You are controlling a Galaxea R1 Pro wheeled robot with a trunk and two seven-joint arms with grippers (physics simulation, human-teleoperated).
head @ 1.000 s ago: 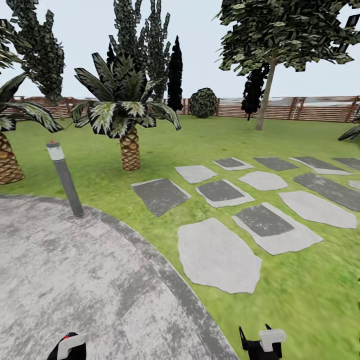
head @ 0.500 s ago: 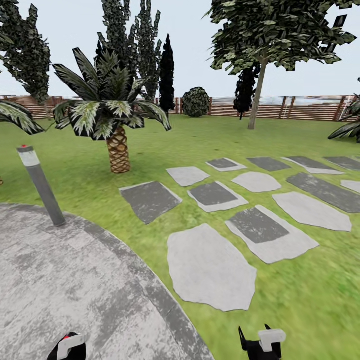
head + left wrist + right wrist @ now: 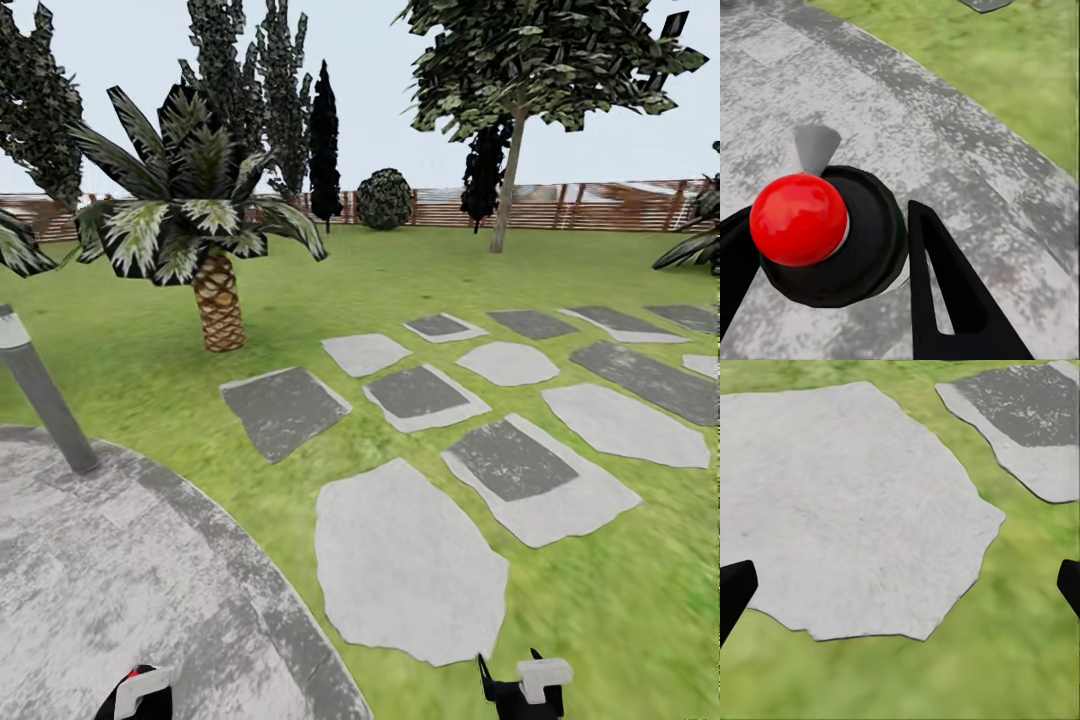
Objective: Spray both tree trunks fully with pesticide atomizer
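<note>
**In transit across the garden, atomizer in hand**

Left gripper [image 3: 832,247] is clamped around a black-bodied, red-knobbed object [image 3: 799,217], likely the pesticide atomizer, carried low over the grey paving [image 3: 120,560]. Right gripper [image 3: 900,585] is spread wide and empty above a stepping stone [image 3: 847,502]. One tree [image 3: 505,170] stands far off near the fence [image 3: 600,205], its trunk unsprayed. No containers visible.

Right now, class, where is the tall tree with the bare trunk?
In the head view the tree stands far back on the right, on the lawn before the fence, beyond the stepping stones.
</note>
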